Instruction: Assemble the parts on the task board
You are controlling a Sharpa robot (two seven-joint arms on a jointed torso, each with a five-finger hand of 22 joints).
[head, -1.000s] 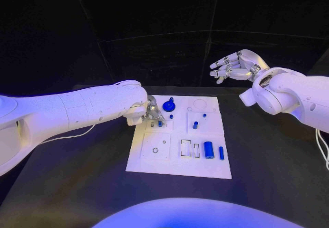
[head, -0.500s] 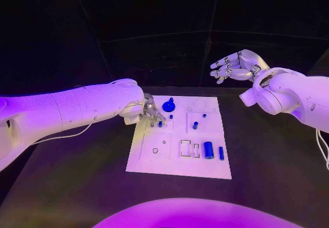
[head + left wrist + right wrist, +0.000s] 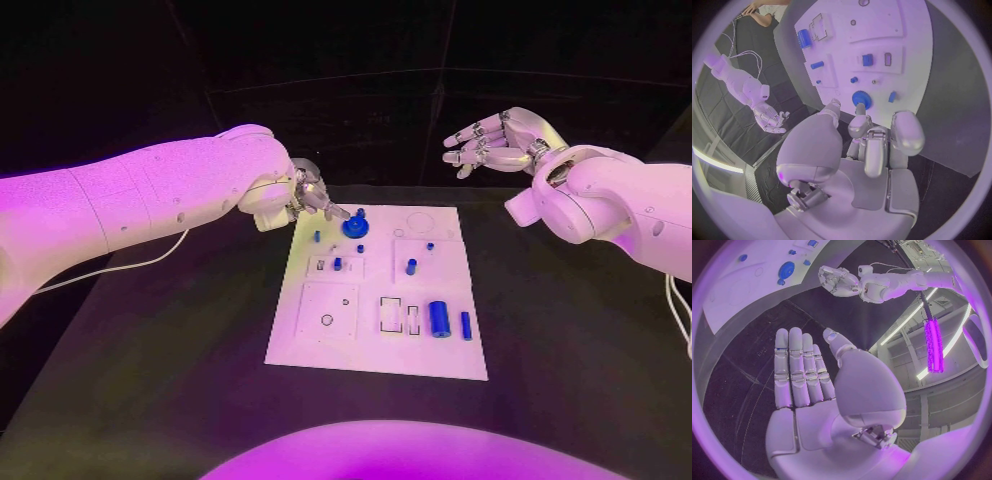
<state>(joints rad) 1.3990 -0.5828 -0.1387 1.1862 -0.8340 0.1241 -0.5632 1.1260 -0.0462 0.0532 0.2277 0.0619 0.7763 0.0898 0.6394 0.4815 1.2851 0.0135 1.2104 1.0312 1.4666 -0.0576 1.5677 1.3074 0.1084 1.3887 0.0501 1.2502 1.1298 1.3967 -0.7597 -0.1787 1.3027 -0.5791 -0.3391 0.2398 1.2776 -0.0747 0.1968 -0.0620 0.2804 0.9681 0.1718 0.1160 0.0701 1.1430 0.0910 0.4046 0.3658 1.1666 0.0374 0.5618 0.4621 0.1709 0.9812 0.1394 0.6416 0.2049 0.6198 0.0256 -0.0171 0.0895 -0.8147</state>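
Left hand (image 3: 310,192) raised over board (image 3: 325,345) far-left corner, fingers curled, holding nothing. Right hand (image 3: 490,140) aloft beyond board, fingers close together, empty. Blue cylinder (image 3: 438,318) lies near board's near-right, long axis front-to-back.

Before me lies the black surface (image 3: 173,350), dark and matte, running out to both sides and toward the back, where it meets dark wall panels (image 3: 346,120) standing behind it. A thin pale cable (image 3: 123,266) trails in a loose curve across the surface on my left side. Another pale cable (image 3: 678,310) hangs down at the far right edge. From my right wrist I see a long glowing light bar (image 3: 933,345) overhead.
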